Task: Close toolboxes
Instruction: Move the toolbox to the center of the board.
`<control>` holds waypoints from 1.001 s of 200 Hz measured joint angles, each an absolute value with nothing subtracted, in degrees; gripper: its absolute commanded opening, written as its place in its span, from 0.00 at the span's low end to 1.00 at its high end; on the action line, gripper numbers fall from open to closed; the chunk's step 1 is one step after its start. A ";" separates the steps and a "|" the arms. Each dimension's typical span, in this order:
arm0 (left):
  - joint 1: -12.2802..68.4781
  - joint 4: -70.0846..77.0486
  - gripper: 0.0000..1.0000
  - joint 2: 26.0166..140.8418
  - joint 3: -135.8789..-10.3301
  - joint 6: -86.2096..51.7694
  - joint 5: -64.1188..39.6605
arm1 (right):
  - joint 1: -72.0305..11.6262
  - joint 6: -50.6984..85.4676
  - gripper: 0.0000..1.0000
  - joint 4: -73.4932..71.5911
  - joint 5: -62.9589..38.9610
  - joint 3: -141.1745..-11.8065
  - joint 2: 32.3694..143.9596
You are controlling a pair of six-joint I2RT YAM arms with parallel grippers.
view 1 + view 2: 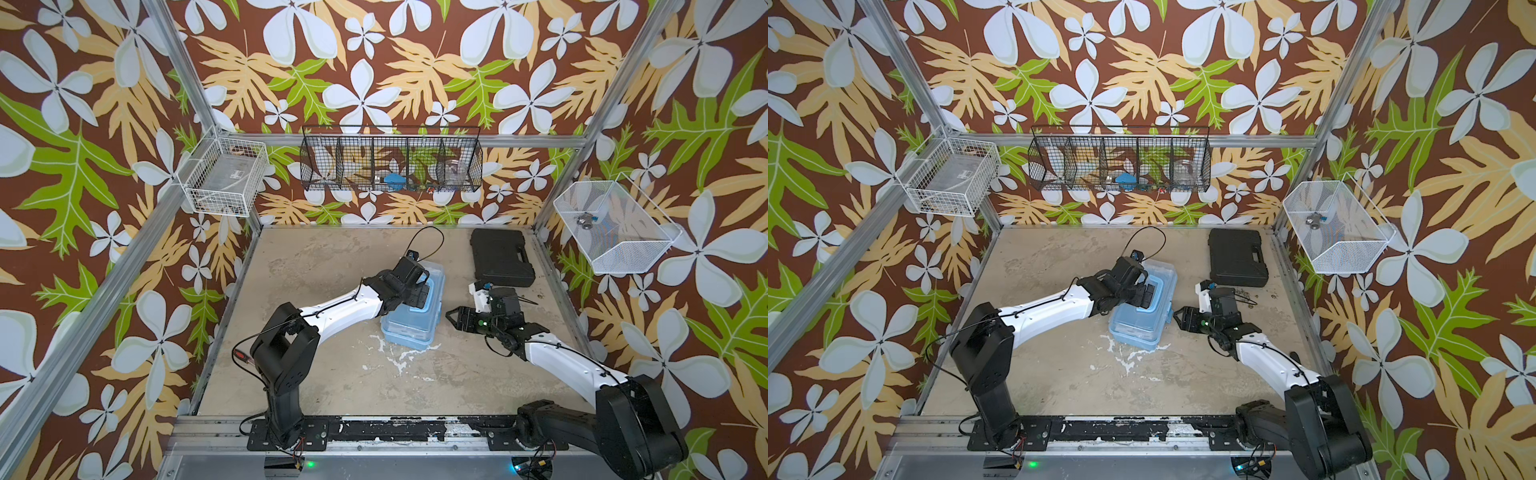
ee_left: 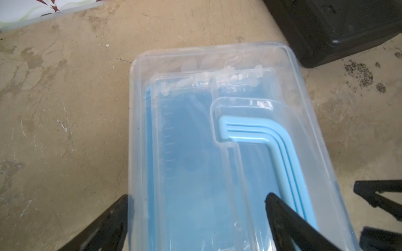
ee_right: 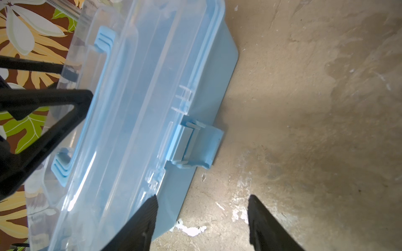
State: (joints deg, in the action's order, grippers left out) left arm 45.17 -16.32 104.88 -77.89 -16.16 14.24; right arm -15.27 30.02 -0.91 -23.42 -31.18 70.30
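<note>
the light blue toolbox sits near the middle of the bench, its length running from 6 toward 12 o'clock. its clear lid lies down on the box, and the light blue handle lies flat in a recess of the lid. a clear inner tray shows through the lid; its contents cannot be made out. on the side toward 3 o'clock the latch stands swung out from the wall. a shut black case lies at 1 o'clock, well apart from the toolbox.

on the wall at 9 o'clock a white wire basket holds a flat clear thing; its label is too small to read. at 12 o'clock a black mesh basket has five compartments: a blue thing in the middle one, a clear round thing in the one nearest 3 o'clock. at 3 o'clock a white mesh basket holds a small grey metal piece.

the left arm reaches from 7 o'clock over the toolbox. the left jaws stand wide apart above the lid, one finger outside its edge, clamped on nothing. the right arm comes from 5 o'clock. the right jaws point toward 9 o'clock just beside the toolbox, apart and holding nothing.
</note>
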 measured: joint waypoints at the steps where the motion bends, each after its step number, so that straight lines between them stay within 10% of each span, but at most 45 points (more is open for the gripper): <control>1: 45.17 -16.29 0.90 104.90 -77.91 -16.19 14.31 | -15.27 30.02 0.67 -0.91 -23.42 -31.18 70.30; 77: 42.26 -14.59 0.74 103.26 -74.65 -17.82 17.19 | -15.27 30.15 0.68 -1.32 -23.57 -32.05 70.08; 200: 38.35 -18.39 0.88 97.30 -69.52 -23.62 14.79 | -15.27 30.83 0.76 -4.14 -28.42 -32.56 73.12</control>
State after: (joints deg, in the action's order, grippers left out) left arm 38.35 -18.39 97.30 -69.52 -23.62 14.79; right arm -15.27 30.83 -4.14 -28.42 -32.56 73.12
